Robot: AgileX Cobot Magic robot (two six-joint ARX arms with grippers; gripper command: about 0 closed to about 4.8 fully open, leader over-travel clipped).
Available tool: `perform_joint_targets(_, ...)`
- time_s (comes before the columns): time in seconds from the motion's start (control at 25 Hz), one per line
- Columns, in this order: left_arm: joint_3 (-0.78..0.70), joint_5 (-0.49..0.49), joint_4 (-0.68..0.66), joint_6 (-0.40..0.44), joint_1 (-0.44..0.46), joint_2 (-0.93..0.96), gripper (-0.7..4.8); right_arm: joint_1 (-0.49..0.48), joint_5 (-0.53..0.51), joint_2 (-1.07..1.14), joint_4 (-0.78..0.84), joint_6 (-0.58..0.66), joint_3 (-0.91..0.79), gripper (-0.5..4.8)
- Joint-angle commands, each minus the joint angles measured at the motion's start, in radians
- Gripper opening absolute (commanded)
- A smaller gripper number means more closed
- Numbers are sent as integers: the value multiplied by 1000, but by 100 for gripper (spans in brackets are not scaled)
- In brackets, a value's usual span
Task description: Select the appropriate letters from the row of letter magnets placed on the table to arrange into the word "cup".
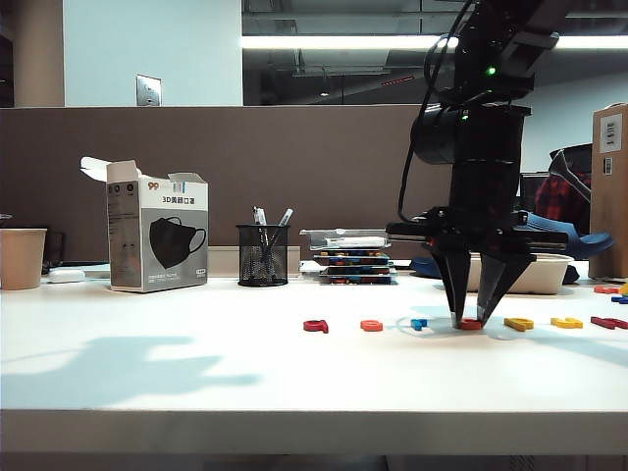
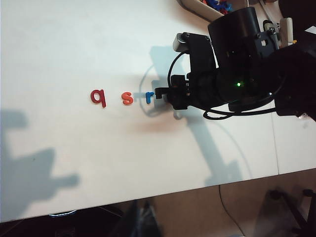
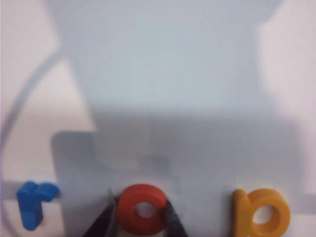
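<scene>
Your right gripper [image 1: 478, 316] stands tip-down on the white table [image 1: 196, 343], its two fingers set on either side of the orange-red "o" [image 3: 143, 208], which lies flat on the tabletop; in the right wrist view both fingertips [image 3: 106, 219] press against the letter's sides, so the jaws are clamped on it. Take that "o" [image 1: 472, 323] as your landmark. In the exterior view, more than six letters make up the row of letter magnets: three lie to its left, the small blue "r" [image 1: 419, 323] just beside it, then the orange "s" [image 1: 371, 325], then the dark red "q" [image 1: 315, 325] farthest out. Two yellow letters lie to its right, the "p" [image 1: 519, 323] near it and a second yellow one [image 1: 566, 322] beyond, too small to read. More red and blue pieces [image 1: 610, 322] sit further right at the frame's edge. The right wrist view shows three letters: "r" [image 3: 33, 202], "o", "p" [image 3: 261, 212]. The left wrist view shows "q" [image 2: 98, 97], "s" [image 2: 127, 98] and "r" [image 2: 149, 97], with the "o" hidden under the right arm [image 2: 232, 64]. Your left gripper is shut on nothing
</scene>
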Motion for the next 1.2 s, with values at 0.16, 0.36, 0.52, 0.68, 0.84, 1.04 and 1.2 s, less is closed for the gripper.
perform_joint_targets(0.16, 3, -4, 7, 5, 0, -3, -5, 2, -18, 9, -35, 3, -6, 94)
perform_joint_targets(0.36, 3, -4, 7, 5, 0, -3, -5, 0, -40, -5, -43, 4, 0, 94)
perform_joint_targets(0.52, 3, -4, 7, 5, 0, -3, -5, 0, -43, -45, -35, 4, 2, 94)
perform_joint_targets(0.68, 3, -4, 7, 5, 0, -3, -5, 0, -43, -95, -39, 9, 8, 94)
perform_joint_targets(0.84, 3, -4, 7, 5, 0, -3, -5, 3, -43, -174, -69, 34, 26, 94)
perform_joint_targets(1.04, 3, -4, 7, 5, 0, -3, -5, 10, -40, -276, -157, 55, 21, 94)
perform_joint_targets(1.2, 3, -3, 7, 5, 0, -3, -5, 60, -39, -331, -198, 87, 7, 94)
